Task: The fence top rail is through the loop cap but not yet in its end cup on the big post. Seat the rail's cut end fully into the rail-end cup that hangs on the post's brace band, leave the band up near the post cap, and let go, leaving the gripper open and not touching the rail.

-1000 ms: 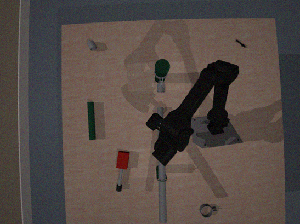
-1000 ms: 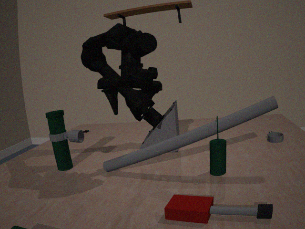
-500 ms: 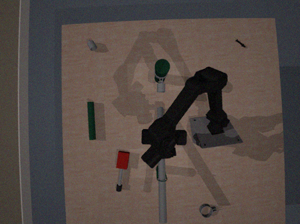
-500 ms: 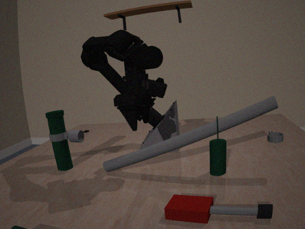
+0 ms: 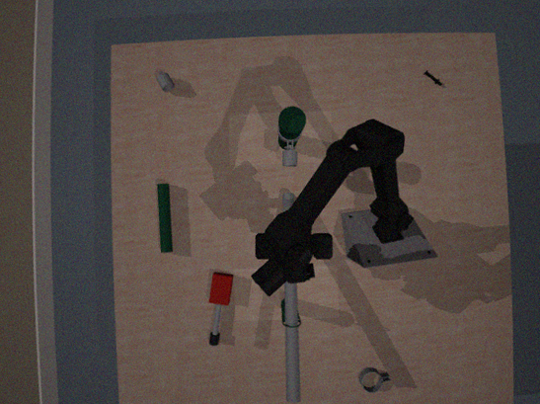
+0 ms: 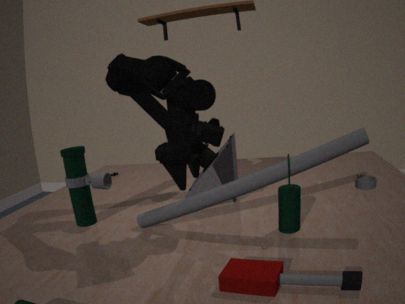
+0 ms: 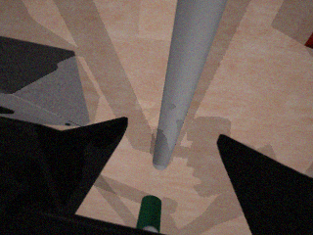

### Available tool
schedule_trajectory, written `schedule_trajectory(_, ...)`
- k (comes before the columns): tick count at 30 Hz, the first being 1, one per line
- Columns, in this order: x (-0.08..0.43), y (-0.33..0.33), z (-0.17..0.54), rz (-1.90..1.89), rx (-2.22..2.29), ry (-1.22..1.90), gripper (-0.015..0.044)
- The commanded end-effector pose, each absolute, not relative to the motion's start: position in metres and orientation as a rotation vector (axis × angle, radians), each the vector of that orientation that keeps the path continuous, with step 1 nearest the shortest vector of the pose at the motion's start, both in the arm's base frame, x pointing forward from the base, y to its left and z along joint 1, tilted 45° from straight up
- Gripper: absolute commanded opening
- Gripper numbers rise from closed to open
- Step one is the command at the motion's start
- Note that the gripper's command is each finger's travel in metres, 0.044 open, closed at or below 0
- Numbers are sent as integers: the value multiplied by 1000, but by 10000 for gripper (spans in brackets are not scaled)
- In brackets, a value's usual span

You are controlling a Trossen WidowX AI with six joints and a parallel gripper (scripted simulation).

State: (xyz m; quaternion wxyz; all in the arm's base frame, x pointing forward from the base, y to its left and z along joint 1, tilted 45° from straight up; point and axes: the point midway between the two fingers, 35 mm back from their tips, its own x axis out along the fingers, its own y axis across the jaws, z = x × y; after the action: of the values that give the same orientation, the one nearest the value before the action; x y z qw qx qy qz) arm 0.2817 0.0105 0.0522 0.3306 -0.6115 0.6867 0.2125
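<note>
Black parallel-jaw gripper [image 7: 168,147] spread wide, empty, above long grey tube rail [image 6: 248,179]; rail's low end short of grey rail-end cup [image 6: 100,180].

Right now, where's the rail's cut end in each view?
Top: the cut end pokes out just left of the arm's forearm, below the rail-end cup.
Exterior: lower left of centre, the cut end rests on the table, well short of the cup.
Wrist: centre, the cut end lies between the open tool's fingers, untouched.
Shared landmark: the big green post.
</note>
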Motion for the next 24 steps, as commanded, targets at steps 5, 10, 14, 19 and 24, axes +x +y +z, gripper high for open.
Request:
schedule_trajectory(5, 281, -3, 40, 554, -1608, 1798, 440)
schedule_trajectory(10, 281, -5, 38, 554, -1608, 1798, 440)
schedule_trajectory(14, 281, -9, 33, 555, -1608, 1798, 440)
schedule_trajectory(19, 281, -15, 27, 555, -1608, 1797, 440)
schedule_trajectory(24, 281, -20, 21, 555, -1608, 1797, 440)
